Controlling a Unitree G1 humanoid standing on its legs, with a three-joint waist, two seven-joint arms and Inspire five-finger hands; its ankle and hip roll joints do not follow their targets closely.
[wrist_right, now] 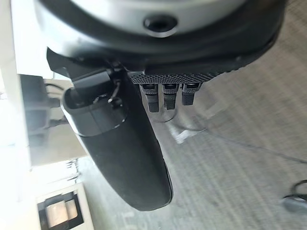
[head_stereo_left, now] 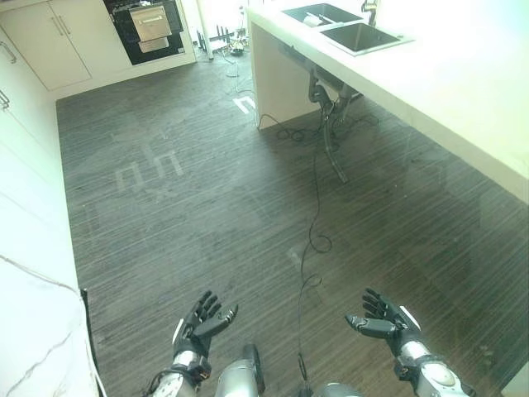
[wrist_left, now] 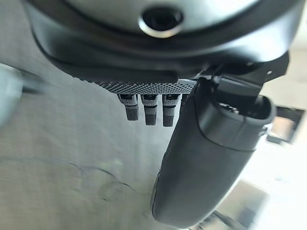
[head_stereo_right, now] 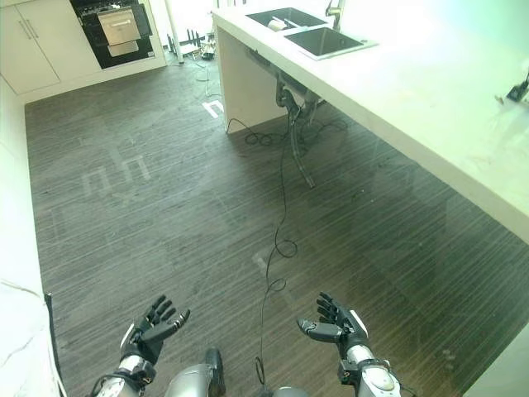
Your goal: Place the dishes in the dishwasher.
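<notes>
- the left hand point(head_stereo_left: 201, 327) and the right hand point(head_stereo_left: 384, 321) hang low over the dark wood-grain plank floor point(head_stereo_left: 207, 207), palms facing each other, fingers spread and relaxed, holding nothing.
- the task looks barely begun: no dish is in either hand, and the only likely dish is a pale round item point(head_stereo_left: 313, 20) in the far basin of the steel double sink point(head_stereo_left: 343, 26), set in the long white bench point(head_stereo_left: 430, 74); what it is i cannot tell.
- the open dark appliance with a pulled-out metal front point(head_stereo_left: 149, 26), among the cream cabinets point(head_stereo_left: 50, 41) on the far wall, may be the dishwasher; i cannot say for sure.
- still to do, by my reading: walk over, pick up, load.
- the right eye view shows a small dark object point(head_stereo_right: 518, 89) on the bench's near end, cut off in the left eye view.
- each wrist view shows straight fingertips point(wrist_left: 149, 110) and a thumb over bare floor.
</notes>
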